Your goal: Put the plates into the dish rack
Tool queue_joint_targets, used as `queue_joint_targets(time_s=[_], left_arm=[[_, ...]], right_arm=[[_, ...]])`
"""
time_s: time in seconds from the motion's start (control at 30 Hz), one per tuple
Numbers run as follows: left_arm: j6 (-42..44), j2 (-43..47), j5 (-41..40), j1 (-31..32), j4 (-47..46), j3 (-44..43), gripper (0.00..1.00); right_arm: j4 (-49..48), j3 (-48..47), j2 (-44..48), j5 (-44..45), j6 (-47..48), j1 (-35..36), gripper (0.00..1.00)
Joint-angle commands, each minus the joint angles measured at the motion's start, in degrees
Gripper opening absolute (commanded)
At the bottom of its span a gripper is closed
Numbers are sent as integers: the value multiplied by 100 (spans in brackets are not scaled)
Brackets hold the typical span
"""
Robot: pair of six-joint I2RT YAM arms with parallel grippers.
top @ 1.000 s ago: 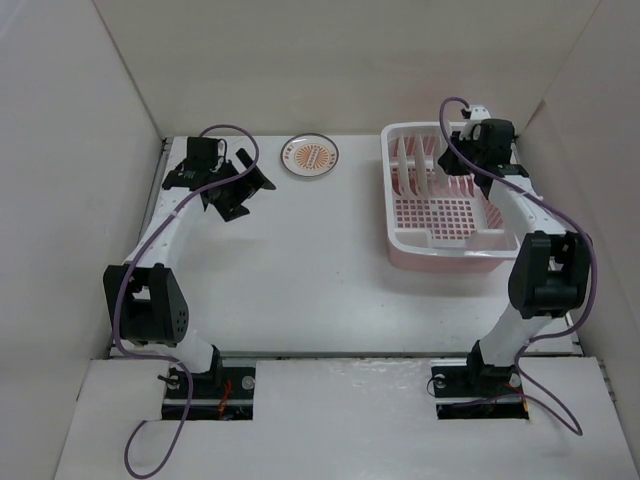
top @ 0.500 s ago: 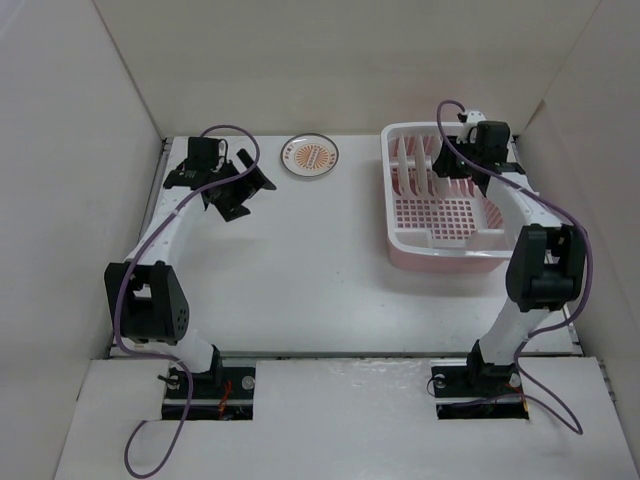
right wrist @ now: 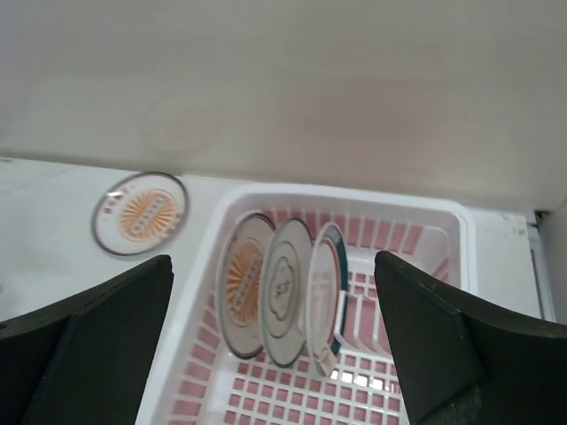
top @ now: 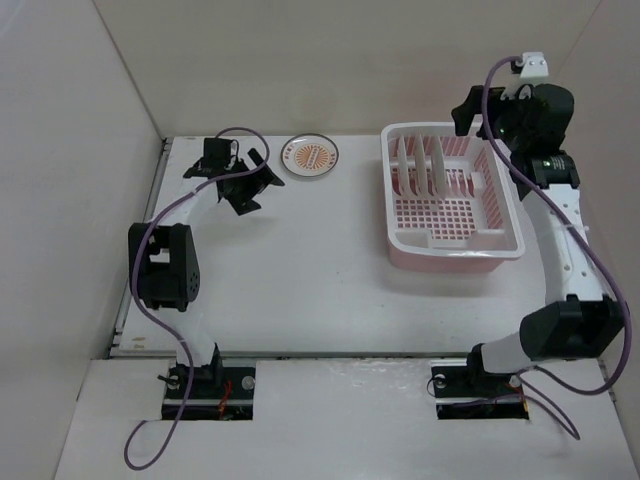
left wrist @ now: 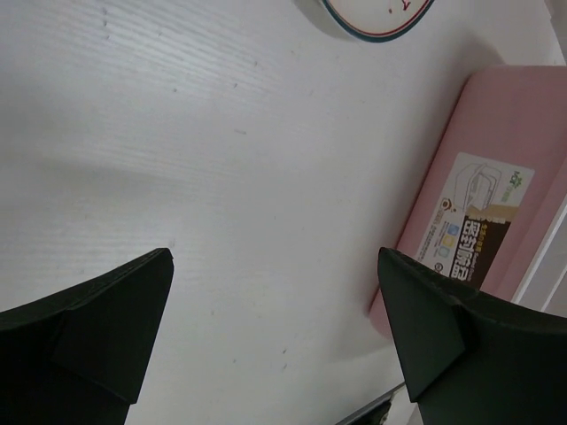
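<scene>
The right jaws stand spread wide and empty. They have lifted clear of the dish rack since a second ago, when they were low inside it, and now hang high over its far right corner. That reads as a release. Three plates stand on edge in the rack's left slots: an orange-patterned plate, a flower-outline plate and a dark-ringed plate. The left jaws, also wide apart with nothing between them, have edged nearer the fourth plate. It lies flat on the bench, just beyond them and untouched. I judge three of four loaded, with this last orange plate left for the left jaws to fetch.
</scene>
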State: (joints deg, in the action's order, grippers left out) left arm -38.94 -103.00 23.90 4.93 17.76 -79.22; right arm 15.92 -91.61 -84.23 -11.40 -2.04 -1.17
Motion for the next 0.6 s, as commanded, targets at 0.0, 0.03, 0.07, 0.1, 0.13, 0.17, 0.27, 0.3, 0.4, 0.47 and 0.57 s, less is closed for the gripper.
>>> queue_joint_targets(time_s=[0.0,0.03,0.07,0.1,0.13,0.17,0.27,0.3,0.4,0.47,0.57], left_arm=[[-105,-368,413,8,-904,-392,100],[-166,-631,414,8,-1019,-462,100],[-219,-738,414,8,-1142,-463,100],[-298,-817,327,8,-1430,-463,100],[-351,-975,265,8,-1555,-463,100],[-351,-1055,203,8,-1695,-463,100],[-570,-1406,-25,8,-2100,-463,100],[-571,-1503,-26,8,-2197,-524,100],[-842,-1959,-96,8,-2505,-734,100],[-1036,-2319,-26,8,-2724,-858,98],[-1484,-2680,201,8,-2891,-1174,98]], right_arm=[[-28,-77,345,-763,-339,-50,100],[-132,-24,415,-1037,-462,-50,100],[-377,177,581,-1266,-864,-50,100],[-527,301,670,-1468,-1059,11,100],[-668,415,766,-1897,-1148,168,100],[-739,486,854,-1901,-1149,300,100],[-740,566,1232,-1524,-974,977,100],[-740,627,1398,-1428,-973,1109,100],[-740,627,1549,-1365,-921,1452,100],[-687,627,1620,-1313,-921,1680,100],[-625,759,1752,-1190,-921,1892,100]])
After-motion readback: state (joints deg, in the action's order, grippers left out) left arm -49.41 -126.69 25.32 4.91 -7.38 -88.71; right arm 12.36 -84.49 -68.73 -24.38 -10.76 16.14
